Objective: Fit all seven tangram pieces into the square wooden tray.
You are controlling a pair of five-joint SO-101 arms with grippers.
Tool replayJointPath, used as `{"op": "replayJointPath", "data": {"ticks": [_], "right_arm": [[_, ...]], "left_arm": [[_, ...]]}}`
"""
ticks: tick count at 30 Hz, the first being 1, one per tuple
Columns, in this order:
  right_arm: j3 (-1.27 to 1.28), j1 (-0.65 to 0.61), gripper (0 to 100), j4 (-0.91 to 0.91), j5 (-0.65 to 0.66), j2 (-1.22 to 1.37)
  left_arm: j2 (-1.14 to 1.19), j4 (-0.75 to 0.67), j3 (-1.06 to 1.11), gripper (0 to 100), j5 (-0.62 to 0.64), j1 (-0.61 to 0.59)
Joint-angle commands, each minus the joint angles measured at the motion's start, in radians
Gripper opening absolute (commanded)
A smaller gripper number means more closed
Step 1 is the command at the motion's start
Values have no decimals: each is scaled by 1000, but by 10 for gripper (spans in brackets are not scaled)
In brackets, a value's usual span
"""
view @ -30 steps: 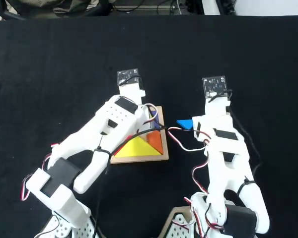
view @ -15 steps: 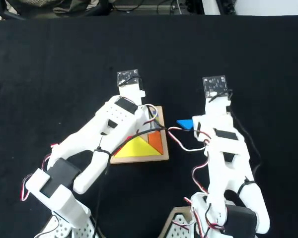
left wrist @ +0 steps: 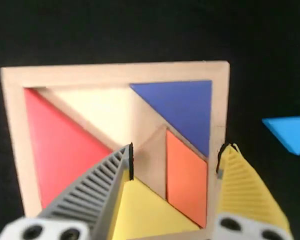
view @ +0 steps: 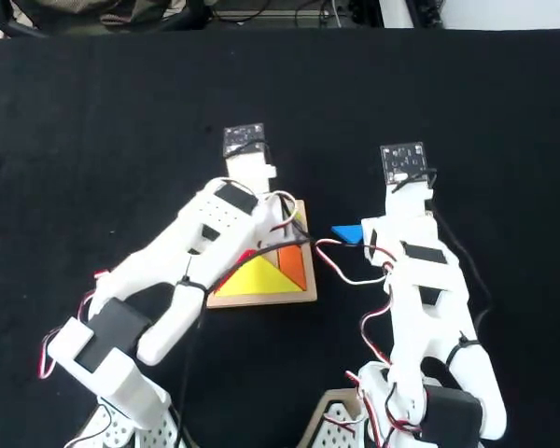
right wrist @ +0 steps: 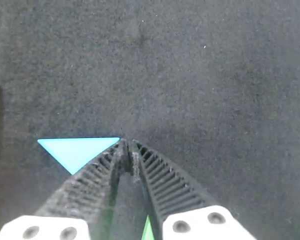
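Left gripper [left wrist: 177,152] hangs spread over the square wooden tray [left wrist: 115,72], four coloured pieces [left wrist: 55,145] fitted, while the light-blue triangle [left wrist: 290,132] lies outside by the clenched right gripper [right wrist: 127,150].

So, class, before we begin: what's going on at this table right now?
Two robot arms are working a tangram puzzle. The left claw hangs open over the wooden tray, which holds a red triangle, dark blue triangle, orange piece and yellow triangle, with a bare gap mid-tray. The right claw is shut beside a light blue triangle lying on the black table.
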Motion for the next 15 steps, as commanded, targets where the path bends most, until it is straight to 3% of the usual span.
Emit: {"op": "replayJointPath", "data": {"ticks": [1, 5, 15], "right_arm": [[-24, -11, 11, -20, 9, 4], [-24, -11, 11, -20, 9, 4], [-24, -11, 11, -20, 9, 4]], "left_arm": [[0, -14, -18, 282, -3, 24], [94, -55, -38, 282, -3, 24], [123, 89, -159, 282, -3, 101]]}}
